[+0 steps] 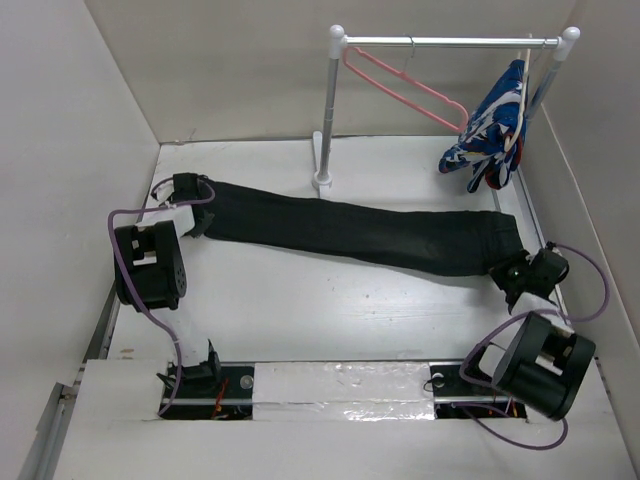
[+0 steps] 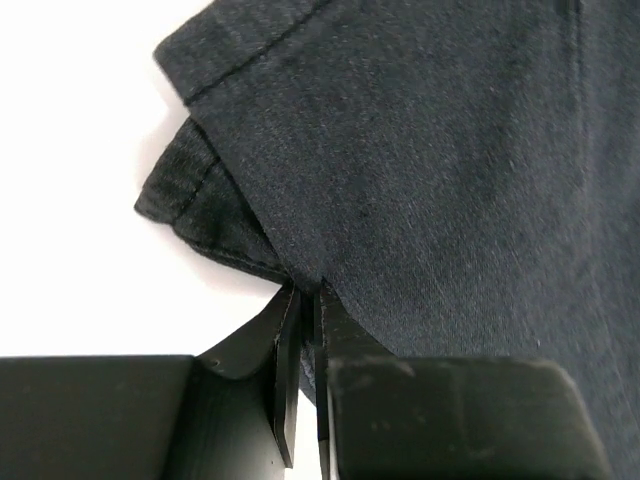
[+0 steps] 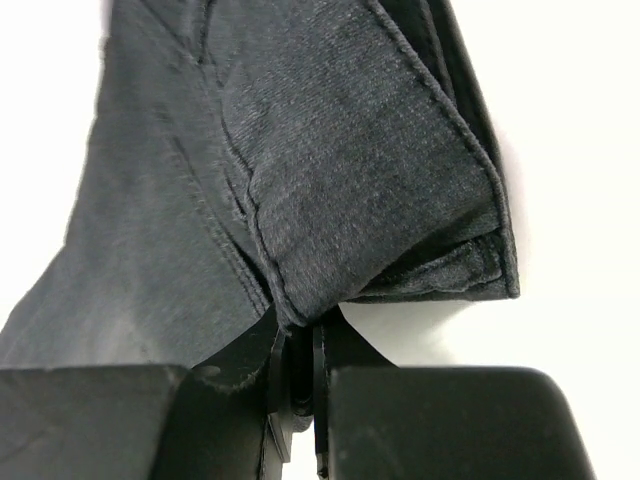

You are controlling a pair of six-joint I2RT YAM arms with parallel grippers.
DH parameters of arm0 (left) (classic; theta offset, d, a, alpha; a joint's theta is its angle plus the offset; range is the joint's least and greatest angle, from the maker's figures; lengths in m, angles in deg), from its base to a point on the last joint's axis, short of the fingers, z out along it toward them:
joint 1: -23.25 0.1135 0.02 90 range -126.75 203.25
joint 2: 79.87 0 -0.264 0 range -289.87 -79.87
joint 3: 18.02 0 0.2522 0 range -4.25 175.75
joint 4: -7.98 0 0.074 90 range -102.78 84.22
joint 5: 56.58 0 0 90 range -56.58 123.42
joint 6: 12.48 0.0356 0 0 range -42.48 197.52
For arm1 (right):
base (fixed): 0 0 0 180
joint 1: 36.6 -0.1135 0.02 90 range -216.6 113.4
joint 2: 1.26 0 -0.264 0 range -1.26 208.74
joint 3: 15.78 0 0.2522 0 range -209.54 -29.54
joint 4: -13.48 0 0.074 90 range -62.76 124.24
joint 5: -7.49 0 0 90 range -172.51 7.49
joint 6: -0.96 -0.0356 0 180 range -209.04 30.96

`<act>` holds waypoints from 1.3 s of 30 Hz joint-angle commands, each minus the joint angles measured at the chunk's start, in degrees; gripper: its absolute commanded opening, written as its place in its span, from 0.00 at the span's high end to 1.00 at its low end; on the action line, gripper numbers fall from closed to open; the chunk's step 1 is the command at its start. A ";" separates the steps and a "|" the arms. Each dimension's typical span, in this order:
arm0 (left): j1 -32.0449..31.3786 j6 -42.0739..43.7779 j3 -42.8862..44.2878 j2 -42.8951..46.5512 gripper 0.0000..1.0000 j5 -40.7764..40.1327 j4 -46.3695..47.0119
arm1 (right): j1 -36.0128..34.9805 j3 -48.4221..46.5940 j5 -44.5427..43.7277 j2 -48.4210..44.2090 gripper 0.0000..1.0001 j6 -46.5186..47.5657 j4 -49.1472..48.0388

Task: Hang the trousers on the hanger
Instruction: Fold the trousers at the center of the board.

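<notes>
Trousers [image 1: 350, 230] first: where did they lie?

Flat on the white table [image 1: 300, 310], a long black band running from the far left to the near right, passing just in front of the rack's foot [image 1: 325, 182].

And the hanger [image 1: 400, 85]?

Pink, hooked on the rack's top bar [image 1: 450, 42] at the far side, well apart from the cloth. A blue, white and red garment [image 1: 495, 125] hung at the right end of the same bar. Only the overhead view showed any of that.

What did the overhead view say of the arms?

The left gripper [image 1: 198, 220] sat at the left end of the cloth, the right gripper [image 1: 507, 268] at the right end. From up there the fingers were too small to judge.

So the wrist cameras settled it?

They did. In the left wrist view the two fingers [image 2: 285, 370] stood nearly together, with a fold of black fabric pinched between them; a stitched hem [image 2: 230, 75] and a second layer beneath showed above. In the right wrist view the jaws were likewise clamped on a stitched edge [image 3: 285, 305], with folded layers beside it.

Which end was the waist?

I could not tell from any view.
</notes>
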 commanded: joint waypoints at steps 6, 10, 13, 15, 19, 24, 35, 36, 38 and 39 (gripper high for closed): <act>0.75 -3.48 -5.13 11.20 1.00 -21.09 -12.94 | 9.80 3.18 0.99 -19.38 1.00 9.72 12.57; 0.75 -2.61 -6.45 15.96 0.81 -21.10 -13.12 | 9.81 5.73 3.28 -24.84 0.53 8.50 13.80; 0.75 -1.73 -6.19 18.94 0.41 -18.12 -12.68 | 10.33 4.95 0.38 -23.63 0.15 7.70 14.42; 0.75 0.19 -6.71 22.96 0.29 -14.01 -9.98 | 10.33 3.71 -2.06 -20.30 0.08 7.09 14.25; -3.19 3.10 -7.33 29.92 0.37 -9.95 -5.13 | 11.74 2.58 0.37 -13.09 0.02 4.72 8.46; -13.82 3.19 -7.50 35.73 0.71 -4.76 -0.83 | 11.04 1.42 3.01 -5.70 0.20 1.38 1.87; -33.17 -1.91 -25.31 42.59 1.00 6.22 17.71 | -18.77 3.72 2.33 -23.84 1.00 1.56 1.84; -33.17 -2.00 -26.74 42.07 1.00 7.63 19.64 | -22.50 2.84 -2.56 -30.50 1.00 1.11 3.68; -33.17 -1.82 -30.24 41.28 1.00 8.25 21.50 | -31.10 -2.49 -7.77 -35.29 1.00 1.28 10.97; -33.17 -1.82 -31.14 40.49 1.00 8.26 22.81 | -33.15 -4.79 -11.88 -37.83 1.00 1.72 12.56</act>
